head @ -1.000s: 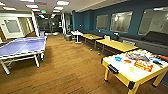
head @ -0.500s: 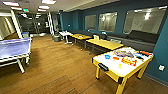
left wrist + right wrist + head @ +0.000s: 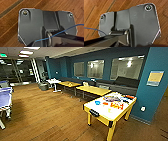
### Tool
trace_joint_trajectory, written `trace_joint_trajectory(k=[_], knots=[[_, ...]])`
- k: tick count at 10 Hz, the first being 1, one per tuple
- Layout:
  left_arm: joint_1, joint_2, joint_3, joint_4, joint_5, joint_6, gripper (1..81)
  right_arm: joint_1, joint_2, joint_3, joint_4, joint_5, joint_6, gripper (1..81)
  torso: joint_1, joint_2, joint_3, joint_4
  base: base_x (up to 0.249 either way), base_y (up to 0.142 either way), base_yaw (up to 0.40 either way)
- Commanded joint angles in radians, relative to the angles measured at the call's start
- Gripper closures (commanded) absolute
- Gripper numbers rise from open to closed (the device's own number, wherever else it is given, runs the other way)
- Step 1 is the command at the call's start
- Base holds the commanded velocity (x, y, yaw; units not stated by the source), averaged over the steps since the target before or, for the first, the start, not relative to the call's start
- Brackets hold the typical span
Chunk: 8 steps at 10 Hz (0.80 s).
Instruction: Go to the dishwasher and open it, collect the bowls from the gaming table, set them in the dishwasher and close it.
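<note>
A blue table-tennis table (image 3: 5, 98) stands at nine o'clock on the wooden floor (image 3: 50, 114). At three o'clock the gaming table (image 3: 100, 112) carries the blue bowl (image 3: 97, 102) and orange-red bowl (image 3: 105, 103) on its white surface. Whether either arm's jaws are apart or together, I cannot tell.

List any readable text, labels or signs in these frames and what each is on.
No text can be read.
Green ceiling sign: lit, lettering blurred.
Yellow wall notice: too blurred to read.
Orange marking on the gaming table: no letters can be made out.
Wrist views: no text.
</note>
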Motion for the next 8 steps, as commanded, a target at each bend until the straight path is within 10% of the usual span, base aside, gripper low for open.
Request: trace_joint_trajectory(k=[1, 8], knots=[[-0.049, 0.003, 0.002, 0.006, 0.051, 0.003, 1.0, 0.045, 0.004, 0.004, 0.004, -0.046, -0.001, 1.0, 0.000, 0.000, 0.000, 0.000, 0.000, 0.000, -0.310], [-0.049, 0.001, 0.002, 0.003, 0.052, 0.003, 1.0, 0.048, 0.005, 0.004, 0.004, -0.046, -0.001, 1.0, 0.000, 0.000, 0.000, 0.000, 0.000, 0.000, -0.297]])
